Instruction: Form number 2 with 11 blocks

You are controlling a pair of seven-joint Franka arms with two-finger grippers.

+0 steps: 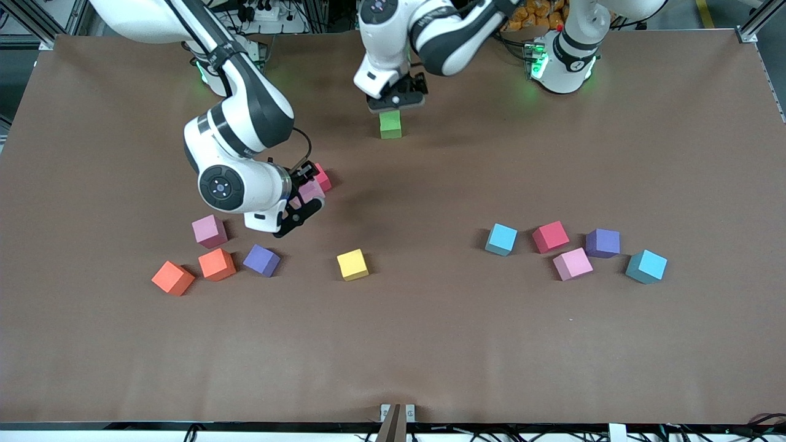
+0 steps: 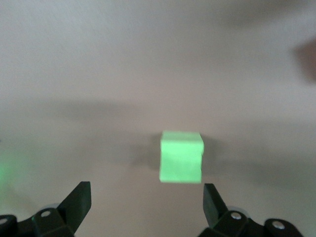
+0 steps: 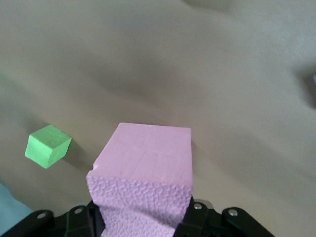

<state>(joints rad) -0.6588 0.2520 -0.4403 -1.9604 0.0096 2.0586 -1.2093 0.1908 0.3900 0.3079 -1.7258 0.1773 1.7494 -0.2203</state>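
The right arm is reaching down from its base and bending sharply at the elbow, its wrist turned so that the right end effector [image 1: 305, 199] is hanging well above the brown tabletop [image 1: 430, 344]. Its fingers are clamping a pale pink matte foam cube [image 3: 143, 173], whose gripped face is showing a dimpled texture. A red foam cube [image 1: 322, 177] is peeking out just beside that end effector.

The left arm is folding down near the bases, and the left end effector [image 1: 396, 101] is hovering directly above a green foam cube [image 1: 390, 124] with its fingers [image 2: 76, 200] spread wide apart, not touching it. The green cube is sitting alone on the tabletop, square and upright.

Nearer the front camera, toward the right arm's end, a pink foam cube [image 1: 209, 231], two orange foam cubes [image 1: 217, 264] [image 1: 172, 277] and a purple foam cube [image 1: 261, 260] are lying in a loose cluster, with a yellow foam cube [image 1: 352, 264] lying apart from them. Toward the left arm's end, a light blue cube [image 1: 501, 239], a red cube [image 1: 550, 236], another pink cube [image 1: 572, 263], another purple cube [image 1: 602, 242] and a second light blue cube [image 1: 646, 266] are lying scattered at differing angles.
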